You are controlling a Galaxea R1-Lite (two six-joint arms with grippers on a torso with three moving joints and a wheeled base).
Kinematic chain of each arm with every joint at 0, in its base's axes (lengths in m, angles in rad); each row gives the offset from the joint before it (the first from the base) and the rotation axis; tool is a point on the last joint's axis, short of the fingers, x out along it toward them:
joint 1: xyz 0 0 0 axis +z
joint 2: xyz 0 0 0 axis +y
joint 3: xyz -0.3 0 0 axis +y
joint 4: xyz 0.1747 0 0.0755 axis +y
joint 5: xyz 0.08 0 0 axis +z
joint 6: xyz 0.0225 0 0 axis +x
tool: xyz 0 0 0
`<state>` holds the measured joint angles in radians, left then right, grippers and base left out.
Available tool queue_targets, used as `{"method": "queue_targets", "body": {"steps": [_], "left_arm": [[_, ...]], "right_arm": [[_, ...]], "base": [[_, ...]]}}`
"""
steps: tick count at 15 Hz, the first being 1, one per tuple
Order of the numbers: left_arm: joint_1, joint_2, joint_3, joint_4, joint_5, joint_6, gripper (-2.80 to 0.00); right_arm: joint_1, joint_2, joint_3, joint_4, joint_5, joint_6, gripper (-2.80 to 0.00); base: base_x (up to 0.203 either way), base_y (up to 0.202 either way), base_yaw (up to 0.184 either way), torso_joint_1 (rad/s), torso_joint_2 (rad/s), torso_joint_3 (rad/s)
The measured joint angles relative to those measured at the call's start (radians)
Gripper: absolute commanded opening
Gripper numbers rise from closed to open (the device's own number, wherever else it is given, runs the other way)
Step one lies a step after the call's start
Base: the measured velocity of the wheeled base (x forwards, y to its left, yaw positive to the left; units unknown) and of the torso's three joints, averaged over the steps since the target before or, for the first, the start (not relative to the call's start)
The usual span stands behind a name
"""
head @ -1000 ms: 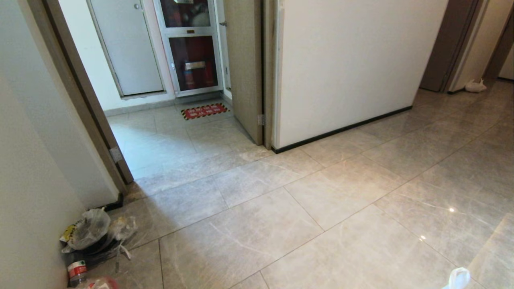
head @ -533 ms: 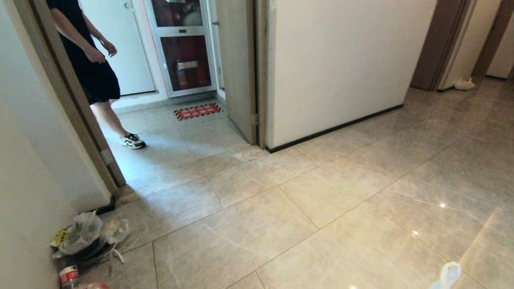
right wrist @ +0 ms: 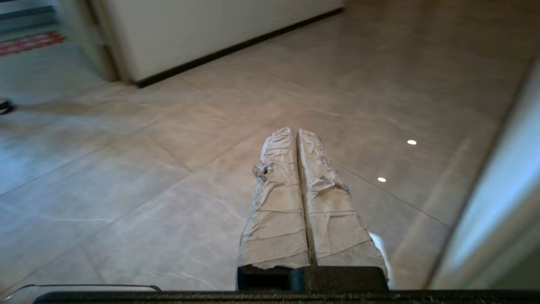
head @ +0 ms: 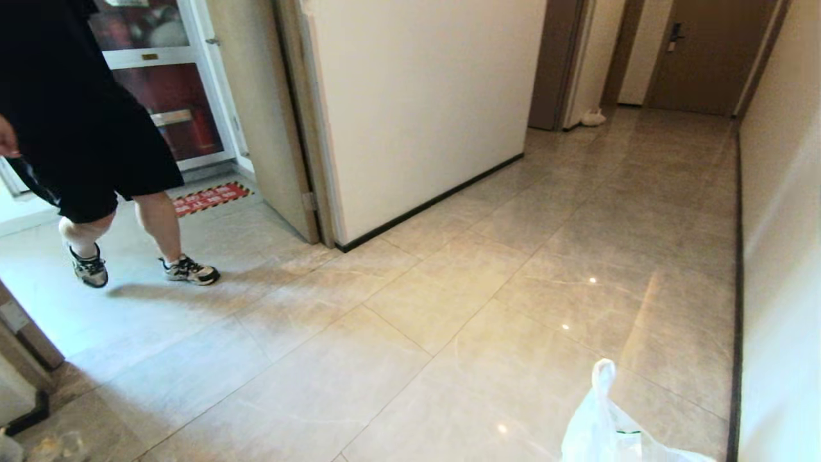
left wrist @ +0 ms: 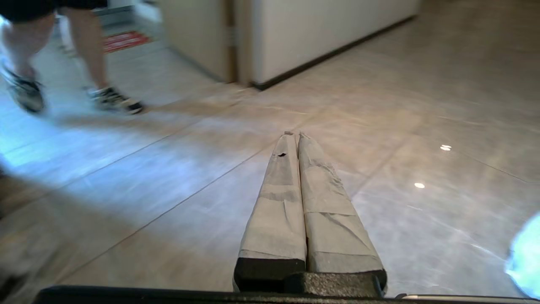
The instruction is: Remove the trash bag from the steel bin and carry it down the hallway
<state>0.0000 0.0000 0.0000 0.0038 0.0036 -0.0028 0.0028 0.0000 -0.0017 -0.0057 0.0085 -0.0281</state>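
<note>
The trash bag (head: pixel 609 430) is thin white plastic with a loop handle standing up, low at the right of the head view. A sliver of it (right wrist: pixel 381 247) shows from under my right gripper (right wrist: pixel 294 131), which is shut with nothing in it. In the left wrist view the bag is a pale blur (left wrist: pixel 525 257) at the edge. My left gripper (left wrist: pixel 294 135) is shut with nothing in it, pointing over the floor. The hallway (head: pixel 641 192) of glossy beige tiles runs ahead to the right. The steel bin is out of view.
A person (head: pixel 83 128) in black shorts and trainers walks across the doorway on the left. An open door (head: pixel 256 115) and a cream wall corner (head: pixel 417 109) stand ahead. A wall (head: pixel 782 256) runs close on the right. A brown door (head: pixel 705 58) closes the far end.
The whole view has swung to the right, so the hallway's far end now shows. A person has walked in through the doorway. More of the bag shows at the bottom.
</note>
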Motion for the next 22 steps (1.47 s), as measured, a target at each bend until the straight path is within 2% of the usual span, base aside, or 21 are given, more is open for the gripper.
{"method": "queue_targets", "body": {"steps": [8,22], "left_arm": [[0.0,0.0,0.0,0.001,0.0,0.0,-2.8],[0.0,0.0,0.0,0.001,0.0,0.0,-2.8]], "right_arm": [[0.0,0.0,0.0,0.0,0.0,0.0,-2.8],[0.0,0.0,0.0,0.001,0.0,0.0,-2.8]], "base": [[0.002,0.009,-0.163,0.002,0.0,0.001],[0.0,0.0,-0.004,0.0,0.0,0.0]]}}
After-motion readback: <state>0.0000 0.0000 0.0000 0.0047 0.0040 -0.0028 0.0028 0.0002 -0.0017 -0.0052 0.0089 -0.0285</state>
